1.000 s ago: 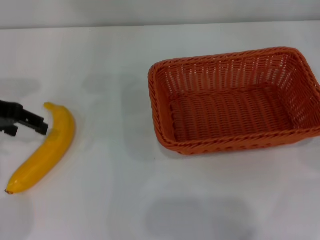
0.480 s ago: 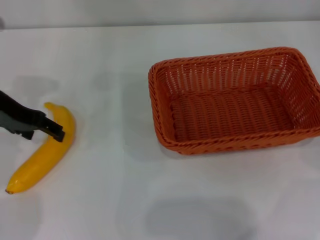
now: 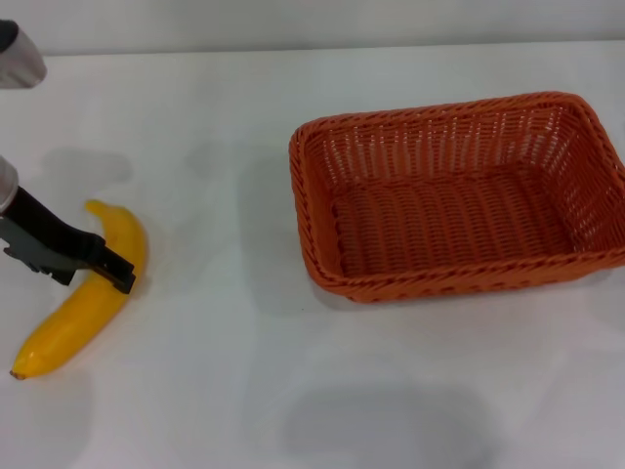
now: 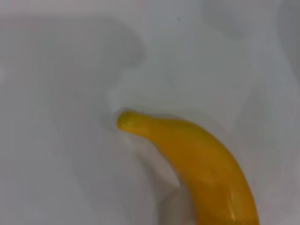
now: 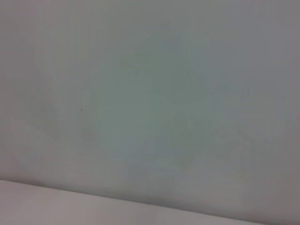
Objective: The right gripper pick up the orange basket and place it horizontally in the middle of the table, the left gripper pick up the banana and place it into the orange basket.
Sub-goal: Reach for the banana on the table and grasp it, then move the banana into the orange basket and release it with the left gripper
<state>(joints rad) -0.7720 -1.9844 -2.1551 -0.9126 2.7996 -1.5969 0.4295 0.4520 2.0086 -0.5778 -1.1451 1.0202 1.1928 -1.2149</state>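
1. At about 9 o'clock in the head view, the left gripper [image 3: 115,274] reaches in from the left edge, its black fingers lying across the upper half of the banana [image 3: 86,293]. The claw is wide open, not yet gripping: its dark fingers show against the yellow skin.
2. The banana lies flat on the table [image 3: 215,391], stem end toward 12 o'clock and dark tip down toward 7 o'clock. In the left wrist view the banana [image 4: 201,164] fills the lower part of the picture with its stem end in the middle, so the camera sits right over it; none of that arm's fingers show there.
3. Toward 3 o'clock sits the orange basket [image 3: 459,283], upright, long side running across, well apart from the banana. It lies right of the middle and holds nothing.
4. The right gripper is not seen in any view; the right wrist view shows only a plain pale surface.
5. The step in hand looks like the pick of the banana, the basket seeming already set down.
6. The next move calls for a firm hold on the banana near its thick middle, a lift, a carry toward 3 o'clock, and a low release over the basket's floor.
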